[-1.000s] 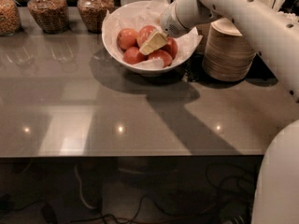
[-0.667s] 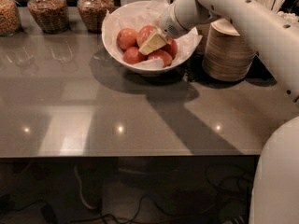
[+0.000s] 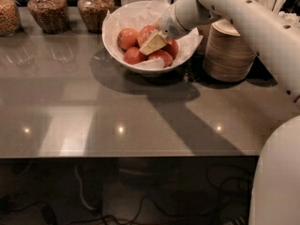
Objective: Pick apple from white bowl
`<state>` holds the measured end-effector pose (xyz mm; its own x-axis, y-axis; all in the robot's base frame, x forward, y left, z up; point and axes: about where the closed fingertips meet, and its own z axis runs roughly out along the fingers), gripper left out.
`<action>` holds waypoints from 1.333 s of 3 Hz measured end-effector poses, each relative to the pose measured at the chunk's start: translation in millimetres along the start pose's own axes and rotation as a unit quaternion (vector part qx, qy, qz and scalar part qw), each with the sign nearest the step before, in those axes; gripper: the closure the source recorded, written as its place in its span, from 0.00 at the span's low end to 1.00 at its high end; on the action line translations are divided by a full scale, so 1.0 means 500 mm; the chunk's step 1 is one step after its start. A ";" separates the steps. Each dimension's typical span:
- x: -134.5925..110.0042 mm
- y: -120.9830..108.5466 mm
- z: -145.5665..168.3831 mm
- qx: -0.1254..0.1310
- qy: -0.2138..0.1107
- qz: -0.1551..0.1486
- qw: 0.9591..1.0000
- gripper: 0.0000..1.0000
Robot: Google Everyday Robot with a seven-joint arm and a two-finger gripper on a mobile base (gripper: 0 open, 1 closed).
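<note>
Hand point(image 3: 152, 43) among apples point(image 3: 127, 38) in white bowl point(image 3: 110, 32); arm point(image 3: 243, 18) partly out of frame

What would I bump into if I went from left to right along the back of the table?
First jar → second jar → third jar → white bowl of apples, with the gripper right over them → stack of paper bowls.
</note>
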<state>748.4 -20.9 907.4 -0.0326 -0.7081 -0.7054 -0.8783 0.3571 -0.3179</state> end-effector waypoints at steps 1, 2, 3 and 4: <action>-0.005 0.003 -0.009 -0.003 -0.003 0.000 1.000 0.77; -0.022 0.006 -0.031 -0.001 -0.012 -0.007 1.000 0.99; -0.045 0.008 -0.064 0.005 -0.025 -0.018 1.000 1.00; -0.068 0.022 -0.119 0.011 -0.054 -0.035 0.998 1.00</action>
